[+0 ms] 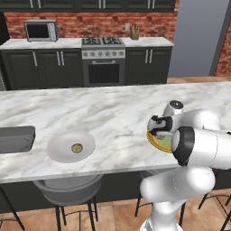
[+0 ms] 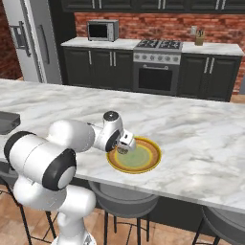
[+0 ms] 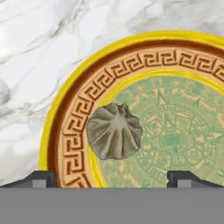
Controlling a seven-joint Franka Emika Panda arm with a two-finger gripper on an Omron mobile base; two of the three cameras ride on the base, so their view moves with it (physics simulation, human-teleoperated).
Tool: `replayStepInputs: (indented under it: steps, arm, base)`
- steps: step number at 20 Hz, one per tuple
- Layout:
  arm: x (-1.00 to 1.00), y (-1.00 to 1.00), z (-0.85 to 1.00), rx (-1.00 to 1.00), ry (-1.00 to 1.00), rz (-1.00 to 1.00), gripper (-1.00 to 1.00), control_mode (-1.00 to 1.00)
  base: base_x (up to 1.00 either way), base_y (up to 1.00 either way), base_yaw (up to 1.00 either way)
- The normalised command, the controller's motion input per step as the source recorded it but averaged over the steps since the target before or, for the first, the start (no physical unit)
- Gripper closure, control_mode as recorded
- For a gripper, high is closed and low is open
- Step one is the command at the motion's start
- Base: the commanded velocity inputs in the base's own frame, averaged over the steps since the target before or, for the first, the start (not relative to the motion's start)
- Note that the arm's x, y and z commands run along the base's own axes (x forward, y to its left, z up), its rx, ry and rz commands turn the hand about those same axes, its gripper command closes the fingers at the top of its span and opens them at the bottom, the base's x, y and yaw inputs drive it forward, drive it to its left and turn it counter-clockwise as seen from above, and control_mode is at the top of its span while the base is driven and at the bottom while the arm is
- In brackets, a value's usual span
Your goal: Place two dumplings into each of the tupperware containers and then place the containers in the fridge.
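A pleated tan-olive dumpling (image 3: 114, 131) lies on the inner rim of the yellow-rimmed plate (image 3: 74, 131), just ahead of my two fingertips. My gripper (image 3: 113, 178) is open and hovers low over that plate (image 2: 139, 158), near its left side, holding nothing. Its jaws stand wide on either side of the dumpling. A second dumpling (image 1: 76, 147) rests on the round white plate (image 1: 63, 151) further left on the counter. One grey tupperware container (image 1: 16, 139) sits at the counter's far left (image 2: 7, 122). The fridge (image 2: 28, 38) stands at the back left.
The marble island counter (image 1: 113, 113) runs across both base views. Grey stools (image 1: 67, 187) stand under its near edge. Dark cabinets, a stove (image 1: 103, 63) and a microwave (image 1: 40, 30) line the brick back wall.
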Motion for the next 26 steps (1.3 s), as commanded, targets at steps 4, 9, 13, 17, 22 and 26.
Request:
replayStepInputs:
  steps: [4, 9, 13, 17, 22, 26]
  arm:
    - [0.45, 0.00, -0.26, 0.00, 0.13, 0.02, -1.00, -1.00]
    - [0.15, -0.20, -0.32, 0.00, 0.01, 0.00, -1.00, -1.00]
    - [-0.02, -0.06, -0.30, 0.00, 0.00, 0.00, -1.00, -1.00]
    - [0.00, 0.00, -0.26, 0.00, 0.00, 0.00, -1.00, -1.00]
    - [0.00, 0.00, -0.32, 0.00, 0.00, 0.00, -1.00, -1.00]
    - [0.00, 0.00, -0.45, 0.01, 0.02, 0.00, 1.00, -1.00]
  base:
    - [0.00, 0.00, 0.00]
    - [0.00, 0.00, 0.00]
    - [0.00, 0.00, 0.00]
    - [0.00, 0.00, 0.00]
    - [0.00, 0.00, 0.00]
    - [0.00, 0.00, 0.00]
